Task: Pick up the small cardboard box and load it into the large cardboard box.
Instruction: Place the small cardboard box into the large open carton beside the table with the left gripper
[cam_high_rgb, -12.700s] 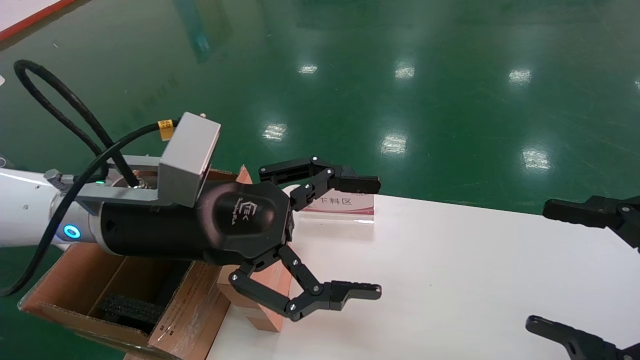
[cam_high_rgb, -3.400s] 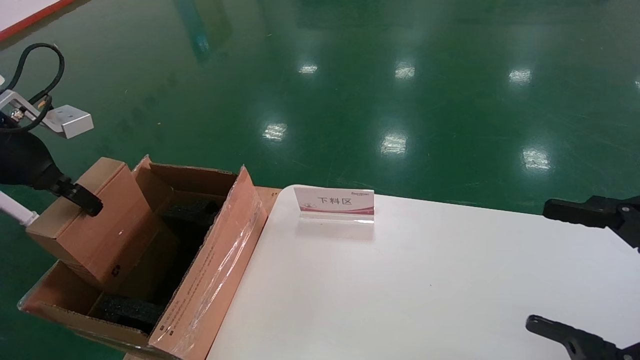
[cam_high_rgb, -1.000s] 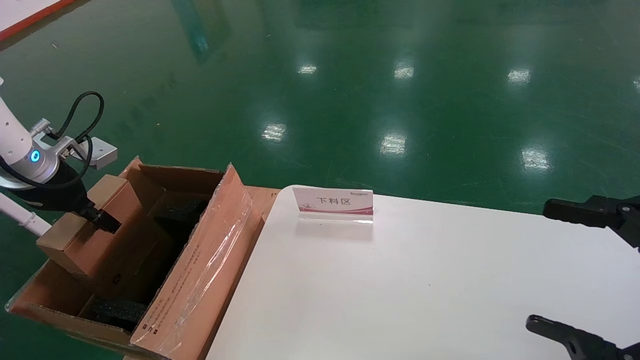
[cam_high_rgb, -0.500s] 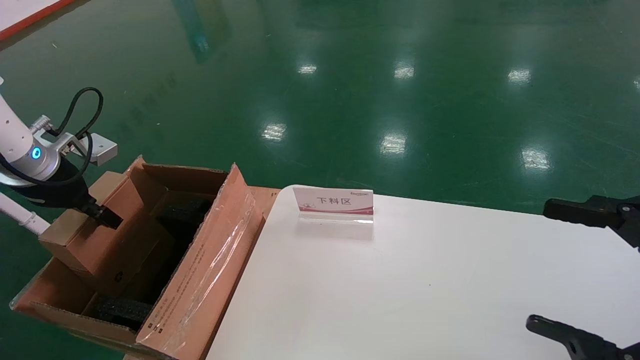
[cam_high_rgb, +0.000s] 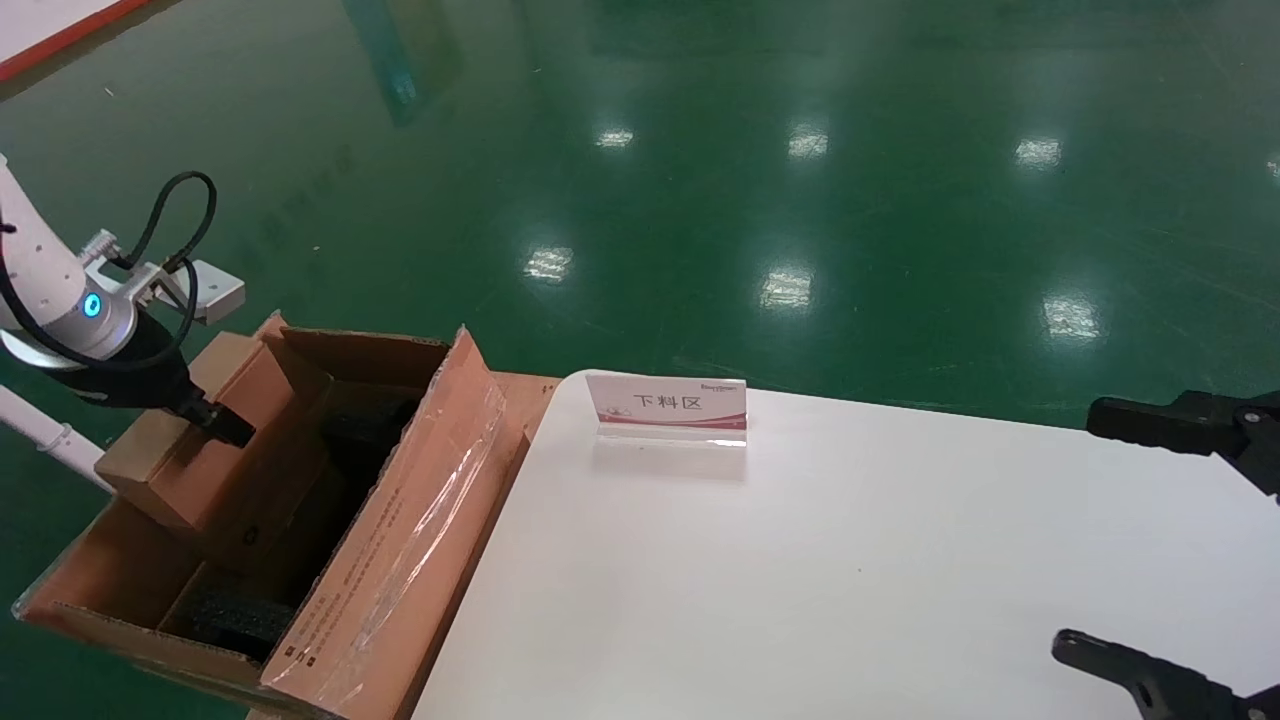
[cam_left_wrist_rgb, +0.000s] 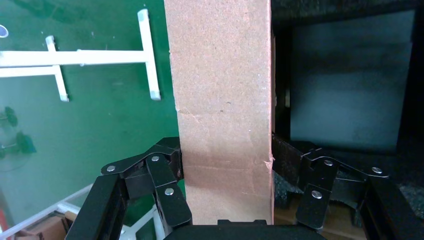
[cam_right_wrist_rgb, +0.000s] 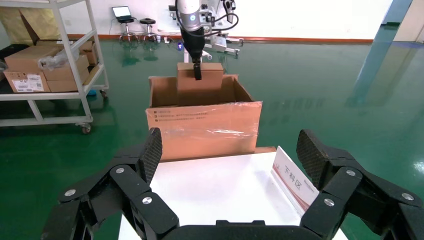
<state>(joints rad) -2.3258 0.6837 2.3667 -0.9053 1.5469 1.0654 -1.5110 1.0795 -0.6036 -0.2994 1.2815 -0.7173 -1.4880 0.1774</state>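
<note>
- My left gripper (cam_high_rgb: 215, 425) has its jaws clenched on the small cardboard box (cam_high_rgb: 190, 460), one finger on each of two opposite sides, as the left wrist view shows on the same box (cam_left_wrist_rgb: 222, 100).
- I hold the small cardboard box tilted, its lower end down inside the open top of the large cardboard box (cam_high_rgb: 400, 560) and its upper end above the rim, on the side away from the tabletop (cam_high_rgb: 800, 580).
- In the head view a small black mark shows on the small box's lower side face.
- The large cardboard box stands off the left edge of the tabletop, just beside it, its flaps up; the flap nearest the tabletop carries clear shiny tape and a line of small print.
- A black foam block (cam_high_rgb: 230, 625) lies in the near end of the large box, below the small box; whether they touch I cannot tell.
- My right gripper (cam_right_wrist_rgb: 230, 165) hangs over the right side of the tabletop, well apart from both boxes, its jaws released and grasping nothing.
- A white and red sign card (cam_high_rgb: 667, 405) stands on the tabletop near its far edge.
- The floor (cam_high_rgb: 700, 150) is glossy green.
</note>
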